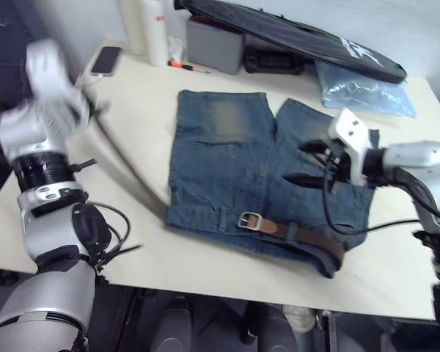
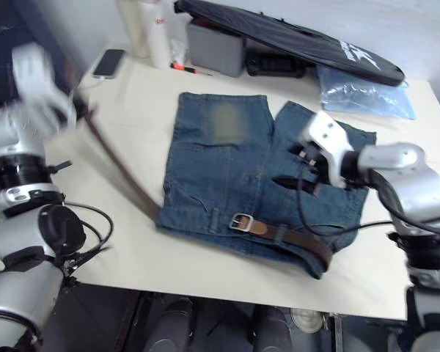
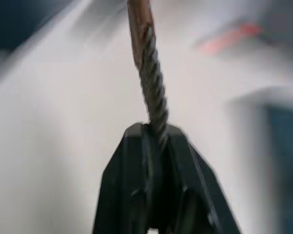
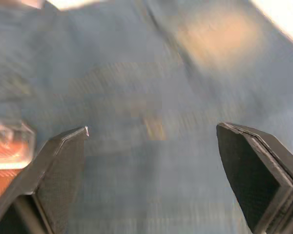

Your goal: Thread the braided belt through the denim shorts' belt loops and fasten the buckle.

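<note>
Left hand (image 3: 154, 139) is clamped on the braided belt (image 1: 132, 170), right hand (image 4: 151, 141) hangs wide open over the denim shorts (image 1: 227, 169).

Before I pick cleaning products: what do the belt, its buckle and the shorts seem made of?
The braided belt looks like dark brown woven leather or imitation; its twisted strands show. The buckle looks like shiny silver metal. The denim shorts are blue washed denim with faded tan patches.
</note>
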Motion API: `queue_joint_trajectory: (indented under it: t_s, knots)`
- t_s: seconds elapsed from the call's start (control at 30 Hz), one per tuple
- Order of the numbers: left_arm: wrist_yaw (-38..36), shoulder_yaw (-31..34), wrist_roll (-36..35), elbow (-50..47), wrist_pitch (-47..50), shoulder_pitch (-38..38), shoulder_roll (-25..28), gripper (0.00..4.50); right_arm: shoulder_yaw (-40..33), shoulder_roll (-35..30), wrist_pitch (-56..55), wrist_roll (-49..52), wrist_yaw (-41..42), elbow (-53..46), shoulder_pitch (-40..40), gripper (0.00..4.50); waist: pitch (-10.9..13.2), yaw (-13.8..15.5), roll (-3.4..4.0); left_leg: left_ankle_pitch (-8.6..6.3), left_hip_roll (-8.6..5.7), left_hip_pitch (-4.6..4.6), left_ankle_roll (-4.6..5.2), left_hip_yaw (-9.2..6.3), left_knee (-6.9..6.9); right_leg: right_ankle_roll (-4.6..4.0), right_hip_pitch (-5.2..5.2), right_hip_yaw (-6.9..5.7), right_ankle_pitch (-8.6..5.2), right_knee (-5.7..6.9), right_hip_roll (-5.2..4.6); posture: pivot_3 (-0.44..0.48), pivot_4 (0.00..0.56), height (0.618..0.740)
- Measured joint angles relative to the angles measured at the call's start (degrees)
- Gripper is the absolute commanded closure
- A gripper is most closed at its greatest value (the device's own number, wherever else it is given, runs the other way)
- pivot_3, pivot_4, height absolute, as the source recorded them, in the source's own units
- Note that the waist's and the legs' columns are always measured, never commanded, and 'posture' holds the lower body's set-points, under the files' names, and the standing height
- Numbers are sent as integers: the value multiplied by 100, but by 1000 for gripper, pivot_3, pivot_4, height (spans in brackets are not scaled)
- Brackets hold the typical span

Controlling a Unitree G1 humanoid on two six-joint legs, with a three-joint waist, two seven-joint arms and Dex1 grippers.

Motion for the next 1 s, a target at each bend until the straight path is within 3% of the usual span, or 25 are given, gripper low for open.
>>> queue_joint_trajectory:
  t_s: [0.07, 0.13, 0.23, 0.37, 0.73, 1.0]
  knots:
    - [-994, -921, -56, -632, -292, 1126, 463, 4456, -234, -96, 14, -82, -159, 193, 256, 0, 14, -160, 10, -89, -30, 128, 50, 26, -86, 20, 56, -42, -42, -17, -31, 0, 150, 740]
    - [-1655, -1783, 29, -822, -848, 1366, 672, 4456, -246, 25, -15, -78, -249, 71, 258, 0, 52, -236, -56, -82, 1, 89, 41, 27, -54, 5, -16, -44, -33, 3, -7, 0, 150, 740]
    - [-2412, -2571, 198, -1132, -2041, 1414, 947, 4456, -192, 212, -148, -64, -314, -313, 254, 0, 62, -238, -60, -92, 15, 63, 33, 37, 1, -1, -41, -26, -30, 23, 6, 0, 150, 740]
    - [-2727, -2585, 283, -742, -2828, 1315, 1116, 4456, -175, 210, -215, -76, -402, -681, 419, 0, 63, -168, -57, -94, 16, 85, 39, 48, 28, -15, -25, -7, -19, 37, 5, 0, 150, 740]
    - [-2986, -2585, 272, -175, -3478, 1081, 962, 4456, -154, 189, -192, -73, -521, -977, 550, 0, 64, -27, -57, -106, 16, 79, 60, 69, 60, -5, -27, 17, -4, 37, 5, 0, 150, 740]
    - [-3309, -2780, 287, -234, -3693, 813, 706, 4456, 991, 672, -1077, -815, -418, -726, -113, 0, 64, -56, -56, -110, 24, 84, 62, 85, 67, -5, -32, 35, -4, 41, 14, 0, 150, 740]
